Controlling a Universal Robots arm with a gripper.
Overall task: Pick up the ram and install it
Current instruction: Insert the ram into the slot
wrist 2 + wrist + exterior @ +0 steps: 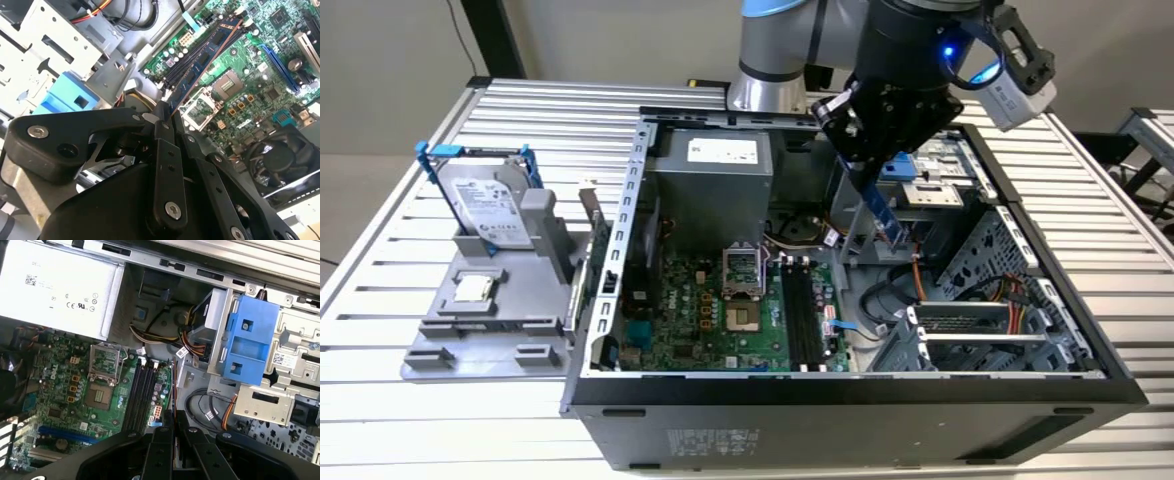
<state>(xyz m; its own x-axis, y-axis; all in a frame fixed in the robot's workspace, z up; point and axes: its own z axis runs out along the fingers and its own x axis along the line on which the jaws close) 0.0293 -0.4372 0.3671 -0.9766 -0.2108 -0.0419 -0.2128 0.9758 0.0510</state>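
Nearest the lens in both wrist views sit the black fingers [162, 130] of the gripper [865, 152], closed flat against each other with the ram [207, 60] clamped between them. In the second wrist view the stick runs out from the fingertips as a thin blue board seen almost edge-on, chips along its face.

In the exterior view the ram [882, 215] hangs below the gripper, tilted, over the open computer case [854, 385]. It is in the air, touching nothing else. From the ram, the black memory slots [801, 315] lie at about 7 o'clock, lower down on the green motherboard [694, 310], just beside the empty processor socket [743, 285]. All slots look empty in the first wrist view [140, 392].

Step in hand, by judgement: pickup done, carry toward the slots under way, seating not begun. The next move calls for turning the stick's long edge parallel to a slot, centring it between the end clips, then pressing straight down.

The hard drive [491, 205] stands in the grey holder [480, 320] outside the case at 9 o'clock.
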